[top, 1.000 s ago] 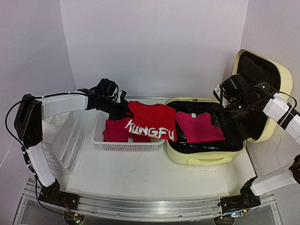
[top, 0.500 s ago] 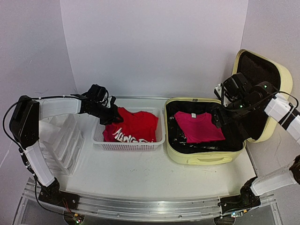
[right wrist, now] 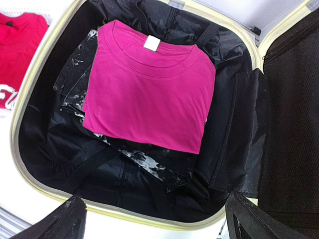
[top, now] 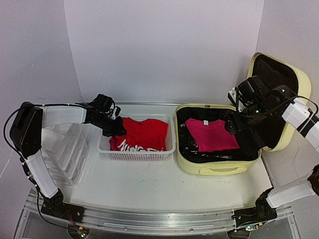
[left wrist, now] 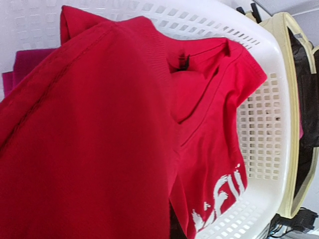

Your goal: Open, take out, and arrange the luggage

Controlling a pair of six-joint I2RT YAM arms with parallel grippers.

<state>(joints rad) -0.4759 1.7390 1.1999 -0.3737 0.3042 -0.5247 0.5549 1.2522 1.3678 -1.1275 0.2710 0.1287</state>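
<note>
The pale-yellow luggage lies open on the right of the table, its black-lined lid standing up. A folded magenta shirt rests inside on a black printed garment. My right gripper hovers open over the case's right side, nothing between its fingers. In the top view it sits above the case's right side. My left gripper is shut on a red shirt with white lettering, over the white basket. In the left wrist view the red shirt hides the fingers.
A darker magenta garment lies under the red shirt in the basket. A white plastic drawer unit stands left of the basket. Walls close in behind and on both sides.
My left gripper has pulled the red shirt leftward off the luggage's edge and down into the basket. The right arm has hardly moved.
</note>
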